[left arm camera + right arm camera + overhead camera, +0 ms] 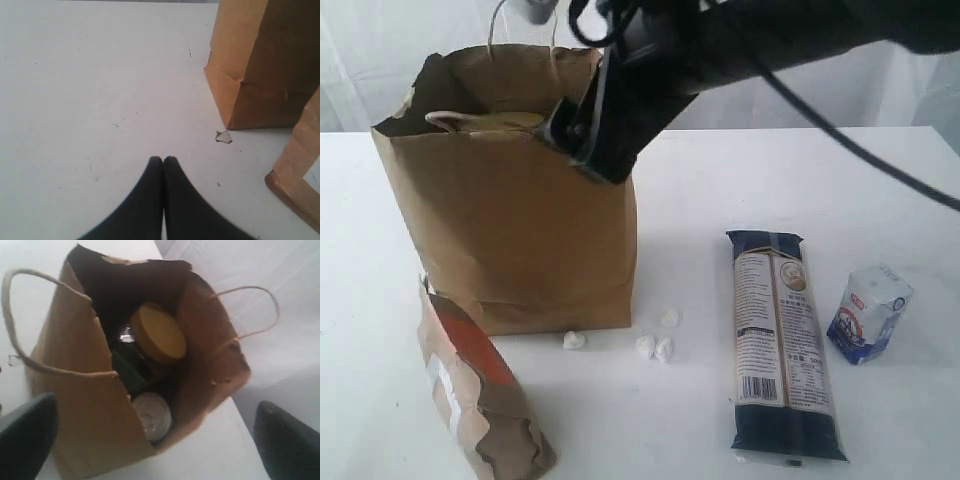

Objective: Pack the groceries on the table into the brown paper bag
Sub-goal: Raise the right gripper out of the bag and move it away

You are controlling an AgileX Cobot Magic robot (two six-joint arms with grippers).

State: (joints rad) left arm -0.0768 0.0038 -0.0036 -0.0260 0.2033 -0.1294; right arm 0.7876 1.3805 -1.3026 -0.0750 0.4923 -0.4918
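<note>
a white table [700, 180] holds a tall brown paper bag [510, 240], upright at the left. the right gripper [155, 401] hangs over its mouth, jaws wide and empty; the left gripper [163, 159] is pinched closed above bare table near the bag. outside lie a long blue packet [785, 345], a torn red-brown pouch [480, 400] and a small carton [868, 312]. inside: a gold-lidded jar [156, 333], a can [151, 415].

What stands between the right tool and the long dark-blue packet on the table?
Nothing visible does. The open right tool hangs over the brown paper bag; the long dark-blue packet lies flat beside the bag, only small white crumbs lying between them.
</note>
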